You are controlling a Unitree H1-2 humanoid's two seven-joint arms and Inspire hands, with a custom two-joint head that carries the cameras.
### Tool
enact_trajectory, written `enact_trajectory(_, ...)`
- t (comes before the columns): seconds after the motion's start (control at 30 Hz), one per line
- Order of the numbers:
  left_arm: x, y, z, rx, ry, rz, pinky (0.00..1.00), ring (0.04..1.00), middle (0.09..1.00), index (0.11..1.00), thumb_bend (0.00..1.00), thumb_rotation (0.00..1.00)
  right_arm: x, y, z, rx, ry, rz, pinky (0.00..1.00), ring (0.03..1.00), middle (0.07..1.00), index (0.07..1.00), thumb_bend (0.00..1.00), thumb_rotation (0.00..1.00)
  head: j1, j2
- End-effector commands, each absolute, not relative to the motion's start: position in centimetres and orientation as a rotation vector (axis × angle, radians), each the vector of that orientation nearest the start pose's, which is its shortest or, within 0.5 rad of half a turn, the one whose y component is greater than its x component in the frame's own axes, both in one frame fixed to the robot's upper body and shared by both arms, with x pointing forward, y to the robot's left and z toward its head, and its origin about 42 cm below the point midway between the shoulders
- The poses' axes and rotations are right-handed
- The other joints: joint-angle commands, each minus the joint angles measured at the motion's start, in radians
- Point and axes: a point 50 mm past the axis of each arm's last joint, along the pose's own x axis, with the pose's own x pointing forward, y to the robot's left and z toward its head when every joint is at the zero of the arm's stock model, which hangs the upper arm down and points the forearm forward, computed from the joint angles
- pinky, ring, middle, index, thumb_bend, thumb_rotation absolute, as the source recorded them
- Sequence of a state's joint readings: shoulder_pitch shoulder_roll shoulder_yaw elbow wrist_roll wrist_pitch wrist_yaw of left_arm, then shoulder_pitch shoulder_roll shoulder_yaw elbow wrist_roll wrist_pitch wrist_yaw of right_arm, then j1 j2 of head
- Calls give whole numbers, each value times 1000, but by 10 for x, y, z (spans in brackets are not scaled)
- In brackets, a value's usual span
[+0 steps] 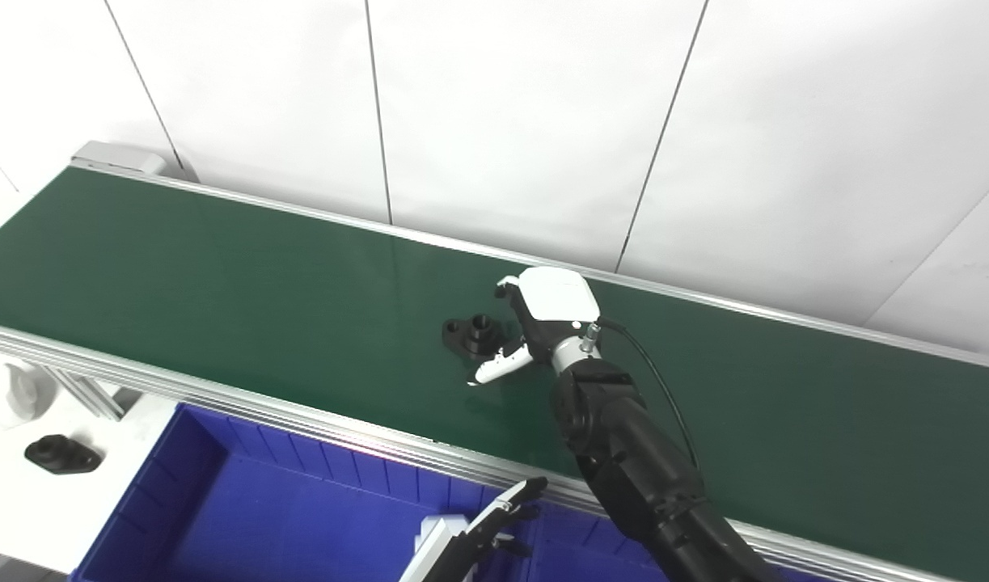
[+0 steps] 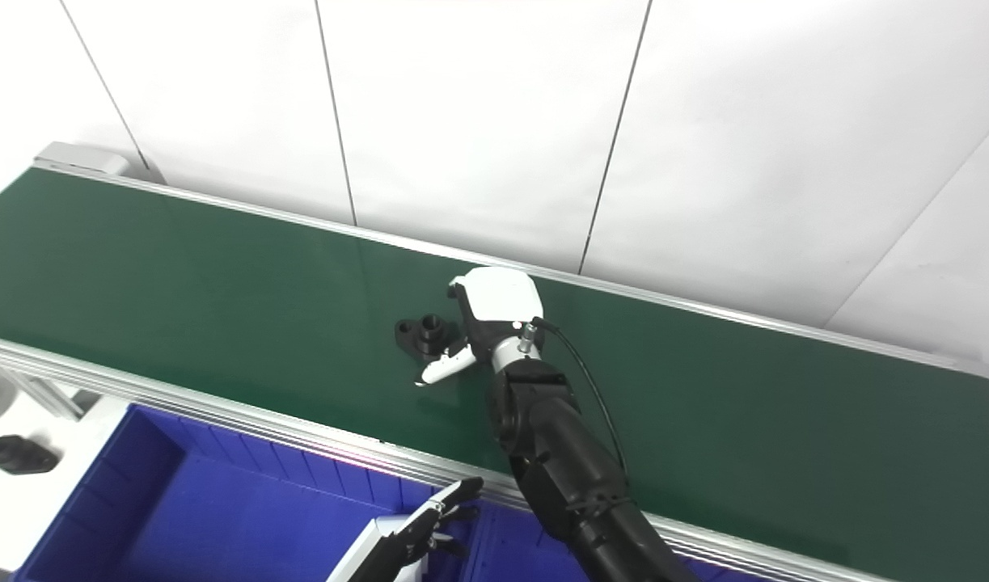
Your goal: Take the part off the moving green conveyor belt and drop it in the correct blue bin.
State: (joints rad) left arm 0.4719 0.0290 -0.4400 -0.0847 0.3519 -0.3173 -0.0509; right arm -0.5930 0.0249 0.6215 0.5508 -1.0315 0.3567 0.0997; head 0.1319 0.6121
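A small black flanged part [image 1: 470, 334] lies on the green conveyor belt [image 1: 219, 275] near its middle. My right hand [image 1: 534, 319] reaches over the belt and sits just right of the part, its fingers curled around the part's right side and its white thumb stretched out in front of it. Whether the fingers grip the part is hidden by the hand. My left hand [image 1: 494, 525] hovers low over the blue bin [image 1: 284, 509] at the bottom edge, fingers spread and empty.
A second black part [image 1: 61, 454] rests on the white surface left of the bin. The belt's aluminium front rail [image 1: 219, 392] runs between belt and bin. A white panelled wall stands behind the belt.
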Motion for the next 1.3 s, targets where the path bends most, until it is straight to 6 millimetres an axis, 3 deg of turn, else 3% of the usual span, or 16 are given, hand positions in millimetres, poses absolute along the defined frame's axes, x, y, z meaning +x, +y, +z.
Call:
enact_trajectory(0.0, 92, 70, 75, 115, -82, -490, 696, 874, 929, 918, 822, 833, 419, -20, 140, -1432, -109, 436, 350, 493, 643, 695, 997, 455, 4, 4)
enact_trajectory(0.07, 92, 70, 76, 117, -84, -495, 700, 876, 929, 917, 817, 839, 419, -21, 133, -1455, -96, 453, 224, 317, 436, 666, 916, 332, 2, 6)
enact_trajectory(0.1, 93, 70, 76, 119, -84, -498, 701, 879, 933, 920, 816, 840, 419, -21, 130, -1475, -87, 460, 187, 269, 373, 578, 723, 232, 1, 7)
enact_trajectory(0.13, 93, 71, 76, 124, -83, -501, 702, 882, 937, 922, 811, 840, 418, -21, 128, -1501, -73, 470, 172, 251, 416, 527, 609, 95, -1, 7)
enact_trajectory(0.2, 92, 72, 77, 126, -82, -503, 705, 884, 941, 924, 803, 838, 418, -21, 124, -1533, -53, 480, 174, 260, 404, 514, 546, 24, -2, 10)
enact_trajectory(0.67, 90, 73, 76, 116, -70, -512, 714, 881, 939, 929, 801, 818, 408, -25, 117, -1436, -66, 460, 203, 290, 407, 520, 523, 0, -1, 15)
enact_trajectory(1.07, 90, 75, 78, 121, -56, -526, 720, 882, 942, 935, 804, 801, 397, -32, 110, -1381, -72, 448, 171, 247, 398, 505, 524, 0, -14, 19)
enact_trajectory(1.23, 91, 76, 75, 123, -63, -533, 715, 879, 936, 931, 783, 804, 391, -37, 116, -1298, -104, 416, 144, 214, 395, 494, 523, 0, -30, 20)
enact_trajectory(1.27, 91, 76, 75, 122, -62, -533, 707, 875, 935, 931, 773, 801, 389, -38, 119, -1279, -121, 404, 138, 207, 431, 487, 527, 0, -30, 20)
